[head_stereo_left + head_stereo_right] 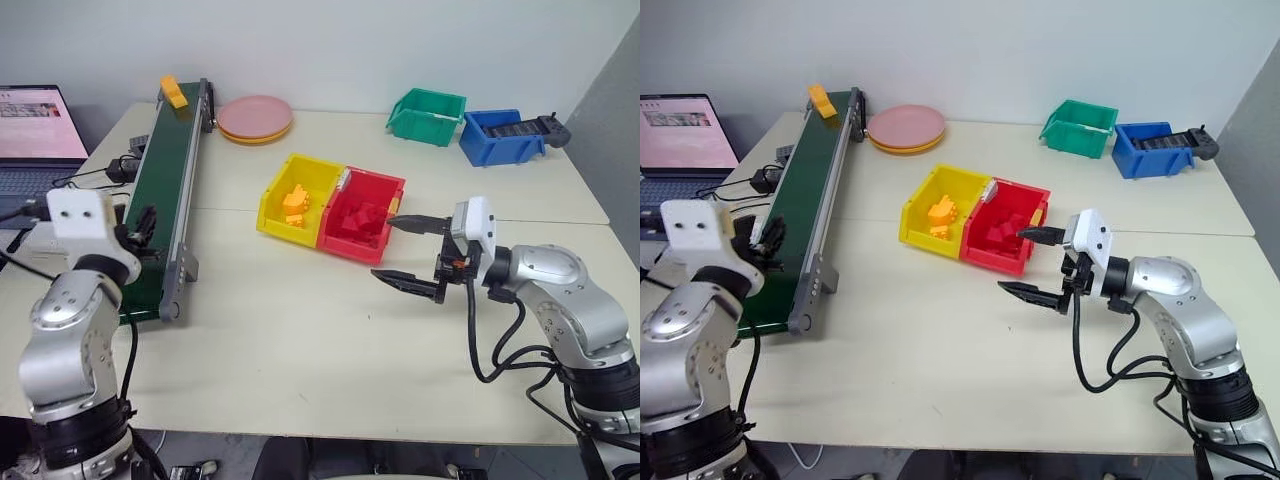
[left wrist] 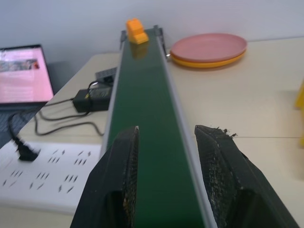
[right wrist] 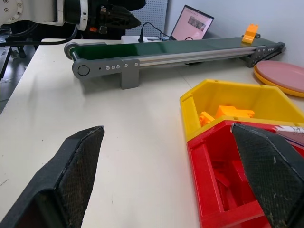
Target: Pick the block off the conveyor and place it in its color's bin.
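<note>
Orange-yellow block (image 1: 174, 92) sits at the far end of the conveyor (image 1: 165, 190), up in the upper left of the head view, alone on the dark green belt and well apart from both grippers. You have the left gripper (image 1: 145, 226) at the lower left of that view, over the near end of the belt and pointing along it toward the block; its black fingers (image 2: 118, 175) stand only a narrow gap apart with nothing between them. Your right gripper (image 1: 408, 253) is at the centre right of the frame, just beside the red bin (image 1: 362, 216), with its jaws spread wide and empty, one finger reaching toward the red bin's near edge and the other out over bare table (image 1: 330, 340). The yellow bin (image 1: 297, 200) stands in the middle of the frame, joined to the red bin, and already holds a few orange-yellow pieces. Behind, in the upper part of the frame, you can see stacked pink and yellow plates (image 1: 256, 119) beside the conveyor's far end, a green bin (image 1: 428, 115) and a blue bin (image 1: 502, 135). A laptop (image 1: 35, 135) stands open at the left edge.
</note>
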